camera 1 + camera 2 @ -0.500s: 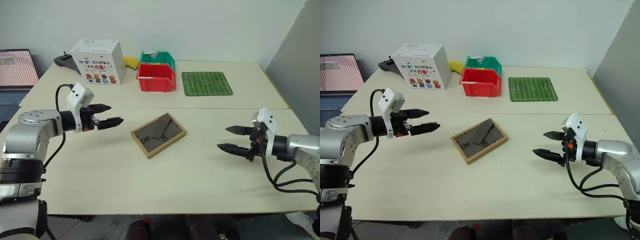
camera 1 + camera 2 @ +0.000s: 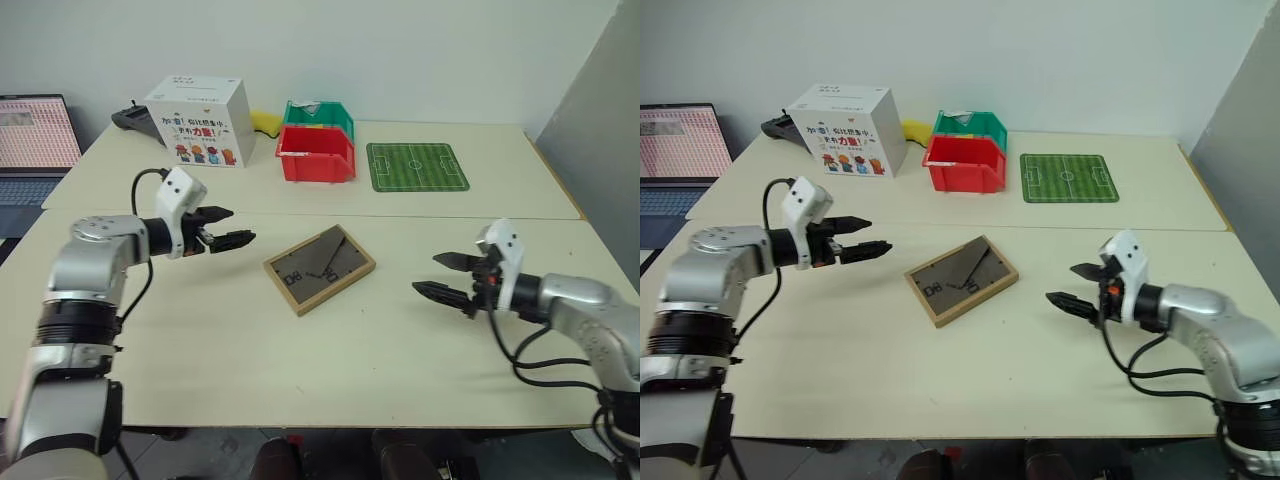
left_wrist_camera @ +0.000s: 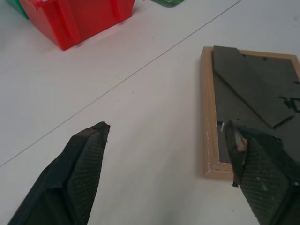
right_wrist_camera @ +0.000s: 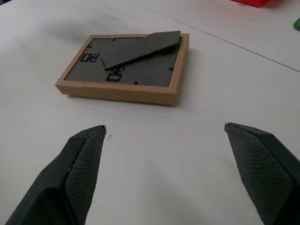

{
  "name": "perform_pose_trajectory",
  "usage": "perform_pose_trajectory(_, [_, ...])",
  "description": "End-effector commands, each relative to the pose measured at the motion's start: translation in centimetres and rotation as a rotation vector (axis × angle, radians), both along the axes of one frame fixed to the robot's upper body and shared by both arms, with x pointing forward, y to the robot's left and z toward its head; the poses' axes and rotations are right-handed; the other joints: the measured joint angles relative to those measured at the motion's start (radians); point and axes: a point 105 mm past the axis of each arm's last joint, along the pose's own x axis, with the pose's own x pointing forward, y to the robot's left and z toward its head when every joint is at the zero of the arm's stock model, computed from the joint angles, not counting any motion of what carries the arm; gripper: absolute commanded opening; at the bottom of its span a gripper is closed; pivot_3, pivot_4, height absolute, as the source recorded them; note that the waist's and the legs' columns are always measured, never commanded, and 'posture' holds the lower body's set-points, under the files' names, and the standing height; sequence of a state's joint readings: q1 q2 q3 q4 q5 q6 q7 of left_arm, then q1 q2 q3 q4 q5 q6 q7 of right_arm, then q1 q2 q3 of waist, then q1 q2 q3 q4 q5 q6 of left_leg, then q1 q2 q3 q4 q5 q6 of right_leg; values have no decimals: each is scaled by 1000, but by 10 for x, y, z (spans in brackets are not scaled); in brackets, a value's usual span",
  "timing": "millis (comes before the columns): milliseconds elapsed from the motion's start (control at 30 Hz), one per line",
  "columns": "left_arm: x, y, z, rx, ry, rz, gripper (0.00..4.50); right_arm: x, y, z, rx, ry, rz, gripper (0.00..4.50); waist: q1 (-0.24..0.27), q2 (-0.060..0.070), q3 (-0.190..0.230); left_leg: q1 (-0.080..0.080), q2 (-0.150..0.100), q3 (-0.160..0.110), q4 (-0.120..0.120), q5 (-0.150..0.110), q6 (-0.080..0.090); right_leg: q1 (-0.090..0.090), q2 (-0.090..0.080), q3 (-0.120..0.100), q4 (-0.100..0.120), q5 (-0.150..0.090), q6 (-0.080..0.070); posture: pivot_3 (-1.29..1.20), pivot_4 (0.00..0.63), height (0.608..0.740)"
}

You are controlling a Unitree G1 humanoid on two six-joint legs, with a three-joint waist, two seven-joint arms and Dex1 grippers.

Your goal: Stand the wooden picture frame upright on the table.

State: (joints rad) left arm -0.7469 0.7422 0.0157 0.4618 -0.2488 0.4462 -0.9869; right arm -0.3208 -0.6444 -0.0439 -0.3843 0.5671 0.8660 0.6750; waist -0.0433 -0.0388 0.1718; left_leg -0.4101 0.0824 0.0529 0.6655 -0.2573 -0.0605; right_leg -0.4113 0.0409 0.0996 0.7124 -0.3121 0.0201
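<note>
The wooden picture frame [image 2: 319,268] lies flat, back side up, in the middle of the pale table [image 2: 300,360]; its dark backing with the easel stand [image 4: 140,50] faces upward. My left gripper [image 2: 228,228] hovers open to the left of the frame, pointing toward it, with nothing between its fingers. My right gripper [image 2: 440,275] hovers open to the frame's right, also pointing at it and empty. In the left wrist view the frame [image 3: 253,108] lies just beyond one finger [image 3: 262,173].
At the back of the table stand a white printed box [image 2: 197,122], stacked red [image 2: 316,155] and green [image 2: 320,115] bins, and a green soccer-field mat [image 2: 416,166]. A laptop [image 2: 35,140] sits off the far left. A seam [image 2: 400,217] crosses the table behind the frame.
Both grippers have moved inward toward the frame, the left one from the left and the right one from the right. The frame has not moved.
</note>
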Motion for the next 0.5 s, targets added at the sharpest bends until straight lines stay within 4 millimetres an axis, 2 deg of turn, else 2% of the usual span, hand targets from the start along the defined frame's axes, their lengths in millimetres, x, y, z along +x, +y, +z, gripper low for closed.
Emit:
perform_pose_trajectory(33, [20, -6, 1, 38, -71, 77, 3009, 6, 15, -5, -18, -44, -86, 3063, 5, 0, 0, -1, 0, 0, 0, 0, 0, 0, 0, 0, 0, 0, 0, 0, 150, 740])
perform_pose_trajectory(167, [34, -23, -14, 61, -58, 91, 2073, 13, 39, -14, -14, -47, -95, 2002, 10, 0, 0, -8, -1, 0, 3, 0, 0, -7, -1, 0, 2, 0, 0, 0, 150, 740])
perform_pose_trajectory(267, [36, -39, -25, 72, -30, 38, 1403, 23, 45, -28, -44, -38, -134, 1250, 12, 0, 0, -9, -1, 1, 3, 0, 0, -9, -1, 0, 3, 0, 0, 0, 150, 740])
perform_pose_trajectory(367, [36, -47, -32, 69, -6, 7, 687, 32, 53, -37, -59, -30, -161, 421, 11, 0, 0, -9, -1, 1, 3, 0, -1, -9, -1, 0, 3, 0, 0, 0, 150, 740])
perform_pose_trajectory(433, [35, -53, -35, 71, 8, -23, 298, 38, 55, -38, -51, -27, -182, 8, 10, 0, 0, -9, -1, 1, 3, 0, -1, -9, -1, 0, 3, 0, 0, 0, 150, 740])
perform_pose_trajectory(500, [33, -58, -46, 93, 44, -50, 23, 44, 59, -41, -62, -22, -185, 0, 10, 0, 0, -9, -1, 1, 3, 1, -2, -9, -1, 0, 4, 0, 0, 0, 150, 740])
